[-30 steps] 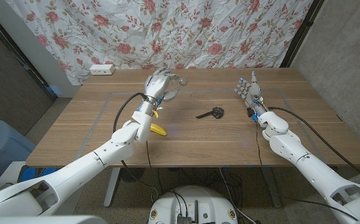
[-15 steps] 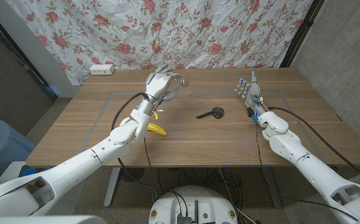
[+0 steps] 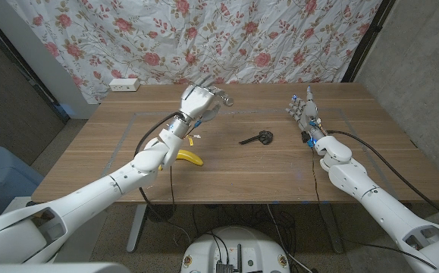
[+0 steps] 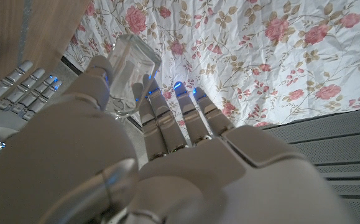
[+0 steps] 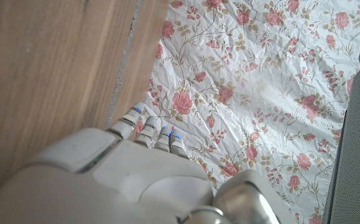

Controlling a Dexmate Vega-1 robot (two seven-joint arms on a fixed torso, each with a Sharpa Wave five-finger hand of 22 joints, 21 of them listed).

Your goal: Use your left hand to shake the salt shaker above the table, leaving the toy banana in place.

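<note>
My left hand (image 3: 197, 101) is raised above the far middle of the table and grips a clear glass salt shaker (image 3: 221, 96), which lies tilted on its side, its end sticking out to the right. In the left wrist view the shaker (image 4: 127, 73) sits between the thumb and fingers of that hand (image 4: 142, 162). A yellow toy banana (image 3: 189, 157) lies on the table under my left forearm. My right hand (image 3: 302, 108) stands at the far right, fingers straight and apart, holding nothing; the right wrist view shows its palm side.
A small black object (image 3: 258, 138) lies on the table between the two hands. A white power strip (image 3: 124, 84) sits at the far left corner. A floral curtain (image 3: 227, 38) hangs behind the wooden table (image 3: 242, 174).
My left hand has moved slightly right and up with the shaker, tipping it further sideways. The banana, the black object and my right hand have stayed where they were.
</note>
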